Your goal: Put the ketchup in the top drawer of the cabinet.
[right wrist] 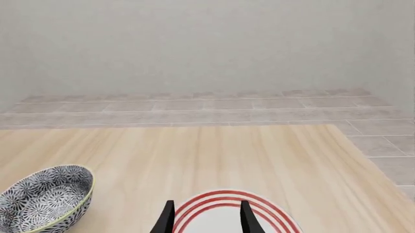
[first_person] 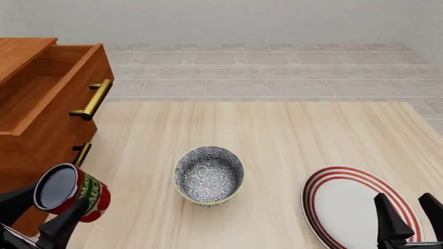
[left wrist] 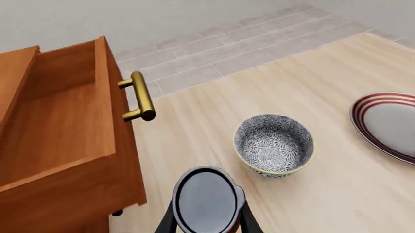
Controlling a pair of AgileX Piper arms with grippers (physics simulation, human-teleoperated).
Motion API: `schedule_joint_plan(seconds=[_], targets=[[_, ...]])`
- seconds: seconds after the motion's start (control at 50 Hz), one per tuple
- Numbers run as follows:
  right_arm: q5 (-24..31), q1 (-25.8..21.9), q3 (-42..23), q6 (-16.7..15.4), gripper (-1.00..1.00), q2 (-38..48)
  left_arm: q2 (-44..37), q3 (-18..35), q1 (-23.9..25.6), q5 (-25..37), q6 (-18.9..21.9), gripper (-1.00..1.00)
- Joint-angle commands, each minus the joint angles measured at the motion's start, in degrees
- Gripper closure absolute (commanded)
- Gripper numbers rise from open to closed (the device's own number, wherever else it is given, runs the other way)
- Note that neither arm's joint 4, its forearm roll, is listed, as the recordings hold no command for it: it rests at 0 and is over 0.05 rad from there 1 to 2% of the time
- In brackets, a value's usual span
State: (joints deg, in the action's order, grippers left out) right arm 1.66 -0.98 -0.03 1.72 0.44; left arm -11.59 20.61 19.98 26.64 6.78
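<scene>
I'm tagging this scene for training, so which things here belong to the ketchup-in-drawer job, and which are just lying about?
Belongs to the job:
small red cylindrical ketchup bottle, held in the left tool
open upper reddish-brown wooden drawer
reddish-brown wooden cabinet

Just lying about:
patterned grey bowl
white plate with red rings, under the open right tool

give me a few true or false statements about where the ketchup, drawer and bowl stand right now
1. The left end effector holds the ketchup. True.
2. The top drawer is closed. False: it is pulled open.
3. The ketchup lies inside the bowl. False: the bowl is empty.
4. The right end effector hangs open over the plate. True.
5. The ketchup is already in the drawer. False: it is outside, in front of the cabinet.
</scene>
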Motion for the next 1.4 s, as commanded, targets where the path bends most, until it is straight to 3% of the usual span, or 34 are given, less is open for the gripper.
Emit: schedule_joint_plan(seconds=[0.02,0.14,0.22,0.44,0.92,1.04,1.22,1.32,1.4], targets=[[0.05,0.04,0.01,-0.14,-1.00,0.15,0.53,6.45,-0.47,6.90,0.93,1.00],[0.06,-0.33,0.01,-0.22,-1.00,0.57,0.25,12.91,-0.82,13.40,2.57,1.00],[-0.02,-0.37,0.01,-0.20,-1.00,0.81,-1.72,18.95,-1.72,17.19,0.93,1.00],[-0.89,-0.81,0.02,-0.18,-1.00,2.37,-6.51,31.40,-5.09,21.80,1.44,1.00],[-1.91,-0.99,0.02,-0.17,-1.00,4.49,-17.31,45.57,-10.19,24.73,6.77,1.00],[-1.86,-0.72,0.02,1.06,-1.00,4.13,-18.08,44.35,-10.86,23.41,10.71,1.00],[-3.13,-0.96,0.02,0.58,-1.00,5.96,-27.70,48.99,-15.29,21.03,6.24,1.00],[-3.42,-0.90,0.02,0.45,-1.00,6.23,-30.99,50.11,-16.55,20.18,8.63,1.00],[-4.00,-1.10,0.02,0.44,-1.00,7.06,-34.70,51.84,-19.18,18.18,7.76,1.00]])
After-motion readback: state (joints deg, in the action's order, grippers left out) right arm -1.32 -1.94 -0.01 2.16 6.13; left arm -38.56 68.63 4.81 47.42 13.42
